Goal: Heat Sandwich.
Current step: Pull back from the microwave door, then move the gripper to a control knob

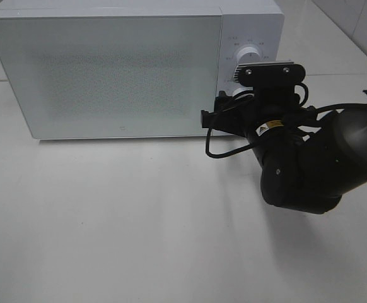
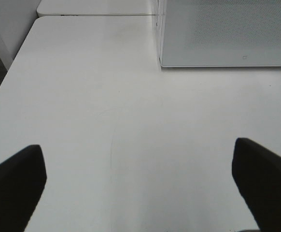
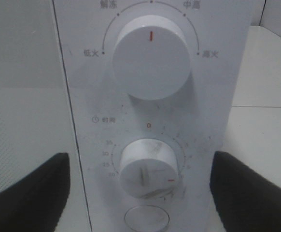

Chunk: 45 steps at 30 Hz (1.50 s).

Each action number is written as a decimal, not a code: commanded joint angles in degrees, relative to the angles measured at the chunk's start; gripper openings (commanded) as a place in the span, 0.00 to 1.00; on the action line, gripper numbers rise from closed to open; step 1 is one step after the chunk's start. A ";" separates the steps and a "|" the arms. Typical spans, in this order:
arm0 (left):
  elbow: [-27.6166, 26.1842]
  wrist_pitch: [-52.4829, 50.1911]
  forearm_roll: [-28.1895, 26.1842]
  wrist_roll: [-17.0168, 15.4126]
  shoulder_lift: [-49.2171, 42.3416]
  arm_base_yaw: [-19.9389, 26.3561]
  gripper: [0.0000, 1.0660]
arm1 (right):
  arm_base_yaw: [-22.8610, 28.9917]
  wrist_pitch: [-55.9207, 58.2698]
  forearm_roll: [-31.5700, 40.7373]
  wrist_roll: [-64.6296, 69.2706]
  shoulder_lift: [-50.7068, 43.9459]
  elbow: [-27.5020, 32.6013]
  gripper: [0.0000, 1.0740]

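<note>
Worktop [image 1: 108,221]: a white surface that carries the microwave and fills the foreground of the high view.
Microwave [image 1: 108,69]: a white box at the back of the worktop, its frosted door [image 1: 108,82] closed and its control panel on the right.
Right arm [image 1: 322,164]: black, reaching in from the right toward the control panel.
Right gripper [image 3: 143,191]: jaws released and spread wide, facing the lower dial, one on either side of it, gripping nothing.
Left gripper [image 2: 140,186]: jaws released, wide apart above bare worktop, well short of the microwave's front corner.
Upper dial [image 3: 150,58]: large, white, with a red mark.
Lower dial [image 3: 147,169]: the timer, its red mark turned away from the orange zero.
Button [image 3: 147,218]: round, just below the lower dial.
Sandwich: out of sight in all three views; its place cannot be told.
</note>
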 commanded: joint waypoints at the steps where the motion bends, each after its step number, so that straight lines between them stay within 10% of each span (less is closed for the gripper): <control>1: 0.23 -0.52 0.11 -0.34 -1.55 0.06 0.95 | -0.74 0.46 -1.78 0.23 1.09 -2.01 0.71; 24: 0.23 -0.52 0.17 -0.34 -1.55 0.06 0.95 | -2.23 1.32 -3.04 0.97 4.87 -4.47 0.68; 37: 0.23 -0.52 0.17 -0.34 -1.55 0.06 0.95 | -2.23 -1.20 -3.15 1.72 4.87 -4.47 0.22; 45: 0.23 -0.52 0.17 -0.34 -1.55 0.06 0.95 | -2.23 -1.55 -3.09 1.72 4.87 -4.47 0.19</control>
